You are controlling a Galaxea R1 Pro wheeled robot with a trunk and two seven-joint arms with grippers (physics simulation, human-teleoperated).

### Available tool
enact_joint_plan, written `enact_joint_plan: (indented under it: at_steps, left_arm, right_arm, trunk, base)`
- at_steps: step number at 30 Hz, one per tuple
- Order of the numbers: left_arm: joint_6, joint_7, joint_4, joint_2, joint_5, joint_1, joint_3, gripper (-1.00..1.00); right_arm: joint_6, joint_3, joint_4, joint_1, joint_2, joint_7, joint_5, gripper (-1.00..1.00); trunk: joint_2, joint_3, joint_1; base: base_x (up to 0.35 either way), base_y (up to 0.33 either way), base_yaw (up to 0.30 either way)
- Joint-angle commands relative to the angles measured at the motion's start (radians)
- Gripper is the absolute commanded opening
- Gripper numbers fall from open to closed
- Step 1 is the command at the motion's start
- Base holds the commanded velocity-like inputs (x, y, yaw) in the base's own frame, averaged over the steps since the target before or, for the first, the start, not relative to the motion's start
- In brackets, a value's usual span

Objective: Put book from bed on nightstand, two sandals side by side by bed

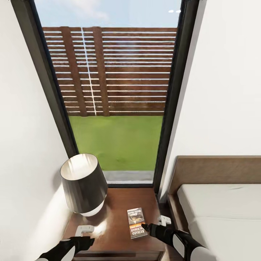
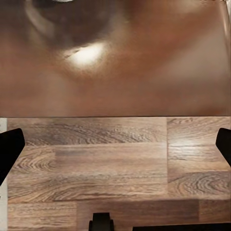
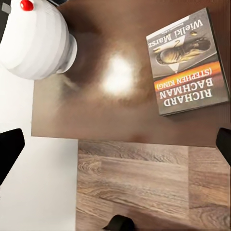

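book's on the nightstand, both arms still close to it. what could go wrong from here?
1. The book lies flat on the nightstand, toward its front edge, and the right gripper sits right at its near corner. Pulling back carelessly could drag the book off onto the wood floor.
2. The lamp stands on the same top, just ahead of the left gripper. A wide swing could knock it.

Glossy dark wood nightstand (image 1: 116,214); glossy paperback book (image 1: 137,222); smooth matt mattress (image 1: 221,214); grained wood-plank floor (image 3: 144,183).
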Motion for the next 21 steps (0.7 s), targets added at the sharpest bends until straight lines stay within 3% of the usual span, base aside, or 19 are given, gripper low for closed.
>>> enact_joint_plan:
  at_steps: [1,21]
  left_arm:
    - [0.005,-0.001,-0.002,0.001,0.010,0.000,-0.006,1.00]
    - [0.003,-0.001,-0.002,0.001,0.011,-0.001,-0.006,1.00]
  right_arm:
    - [0.005,-0.008,0.002,0.000,0.001,-0.001,0.007,1.00]
    - [-0.033,-0.009,0.029,0.001,0.005,-0.026,0.008,1.00]
  trunk:
    - [0.006,0.002,-0.004]
    - [0.146,0.065,-0.081]
  base:
    - [0.000,0.000,0.000]
    - [0.000,0.000,0.000]
